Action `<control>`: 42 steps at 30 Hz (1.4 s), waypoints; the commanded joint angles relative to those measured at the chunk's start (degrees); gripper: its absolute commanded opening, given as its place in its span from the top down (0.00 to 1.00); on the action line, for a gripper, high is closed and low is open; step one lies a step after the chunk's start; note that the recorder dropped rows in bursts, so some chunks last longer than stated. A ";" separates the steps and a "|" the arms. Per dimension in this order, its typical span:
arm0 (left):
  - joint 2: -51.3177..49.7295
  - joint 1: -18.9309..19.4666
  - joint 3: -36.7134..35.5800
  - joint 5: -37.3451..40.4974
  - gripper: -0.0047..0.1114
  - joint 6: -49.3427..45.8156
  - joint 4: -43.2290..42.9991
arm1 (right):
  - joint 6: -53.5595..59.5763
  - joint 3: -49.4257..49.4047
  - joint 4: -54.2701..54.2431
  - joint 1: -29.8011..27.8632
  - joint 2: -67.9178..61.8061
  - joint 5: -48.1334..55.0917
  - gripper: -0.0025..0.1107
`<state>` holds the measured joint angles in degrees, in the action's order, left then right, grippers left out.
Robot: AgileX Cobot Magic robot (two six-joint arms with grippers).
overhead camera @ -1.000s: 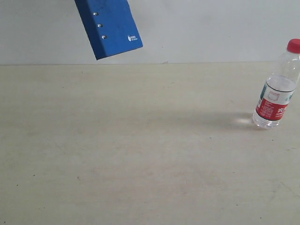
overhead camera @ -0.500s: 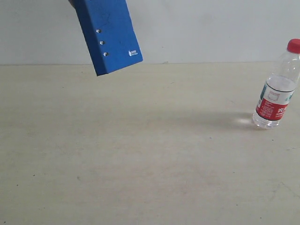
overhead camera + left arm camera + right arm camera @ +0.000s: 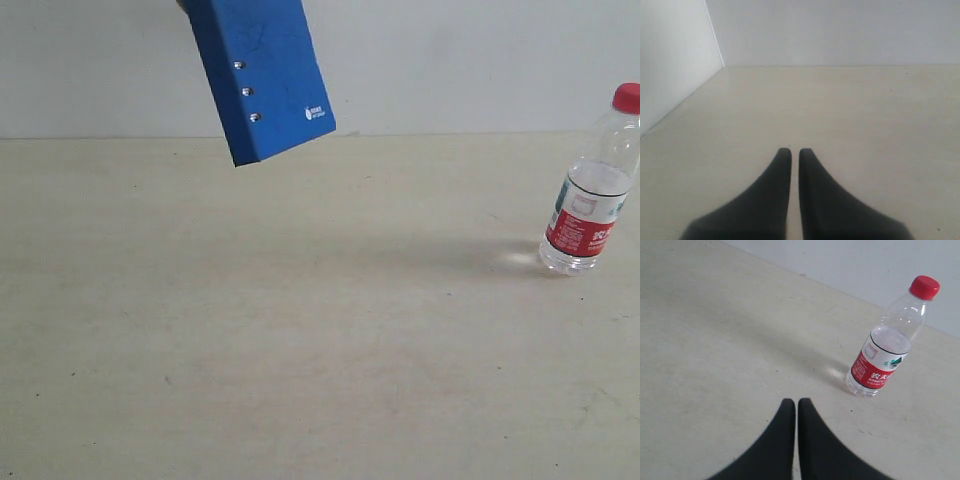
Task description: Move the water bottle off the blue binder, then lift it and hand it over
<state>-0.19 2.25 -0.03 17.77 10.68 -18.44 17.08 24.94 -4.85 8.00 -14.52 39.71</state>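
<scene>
Hovering left gripper (image 3: 795,151): its jaws are pressed together with nothing between them. Under it is only bare table (image 3: 300,330).
Left side: a white wall (image 3: 670,60) stands close by on the left.
Blue binder (image 3: 265,75): it is up in the air, far and a bit left, and tilted. Its top is cut off, so I cannot tell what holds it.
Middle: nothing lies on the table here.
Right gripper (image 3: 796,401): its jaws are also pressed together and hold nothing. It points toward the bottle but stays apart from it.
Water bottle (image 3: 588,195): it stands upright on the table, far to the right, well apart from the binder.
Could go wrong, binder: I think it could slip and drop if the hold on it is loose.
Could go wrong, bottle: it is tall and thin. A bump from the right gripper would likely tip it, and then it could roll.
Edges: the wall boxes in the left arm. The bottle is near the right side, and I cannot see where the table ends there.
Open room: the big bare middle is the safest place to move.
</scene>
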 commanded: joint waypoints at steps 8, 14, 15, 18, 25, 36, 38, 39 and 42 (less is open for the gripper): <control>0.19 0.18 0.03 -0.14 0.91 -0.37 11.11 | -21.38 -0.30 21.04 -0.14 0.10 0.27 0.98; 0.19 0.18 0.03 -0.56 0.91 -0.37 9.65 | -21.38 -0.30 23.50 -0.14 0.10 -3.06 0.98; 0.19 0.18 0.03 -0.56 0.91 -0.49 9.51 | -21.38 -0.30 23.38 -0.14 0.10 -3.30 0.98; 0.19 0.18 0.03 -0.56 0.91 -0.49 9.51 | -21.47 -0.30 23.37 -0.14 0.10 -4.04 0.98; 0.19 0.18 0.03 -0.56 0.91 -0.49 9.51 | -21.47 -0.30 23.37 -0.14 0.10 -5.90 0.98; 0.19 0.18 0.03 -0.74 0.91 -0.49 9.51 | -27.22 -16.24 17.55 -8.35 14.52 -20.19 0.98; 0.19 0.18 0.03 -0.95 0.91 -0.49 9.51 | -30.94 -22.48 13.63 -8.63 14.52 -24.34 0.98; 0.19 0.18 0.03 -1.03 0.91 -0.49 9.51 | -31.70 -24.36 13.32 -8.63 14.23 -25.30 0.98; 0.19 0.18 0.03 -1.03 0.91 -0.49 9.51 | -32.63 -24.94 12.80 -8.63 13.82 -19.01 0.98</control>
<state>-0.19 2.25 -0.03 17.52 10.33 -8.96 -14.66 0.33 8.31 -0.41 -0.57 19.29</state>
